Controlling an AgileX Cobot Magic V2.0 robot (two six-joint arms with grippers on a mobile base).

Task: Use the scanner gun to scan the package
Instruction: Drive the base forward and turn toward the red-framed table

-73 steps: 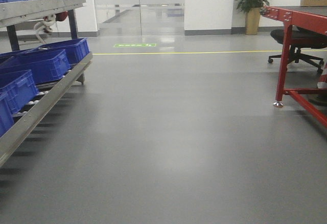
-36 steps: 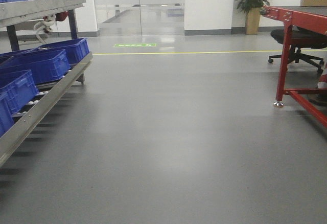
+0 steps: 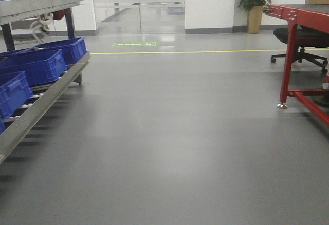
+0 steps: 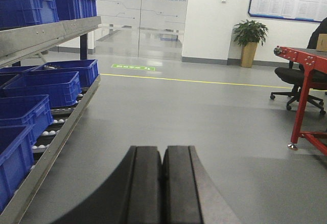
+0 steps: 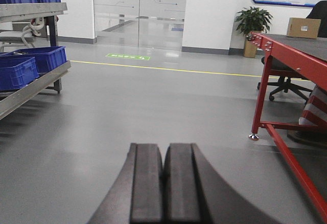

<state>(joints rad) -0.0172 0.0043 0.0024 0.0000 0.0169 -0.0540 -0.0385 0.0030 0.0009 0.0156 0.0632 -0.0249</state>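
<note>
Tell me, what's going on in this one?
Nothing is being handled yet. The left pincer and the right pincer are both shut and empty, pointing out over bare grey floor. No scanner gun is in view. A cardboard box sits far off on the red table to the right, and blue bins stand on the left.

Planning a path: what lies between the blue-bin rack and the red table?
Only bare grey floor separates the rack and the red table in the front-facing view; a yellow line crosses farther back.
</note>
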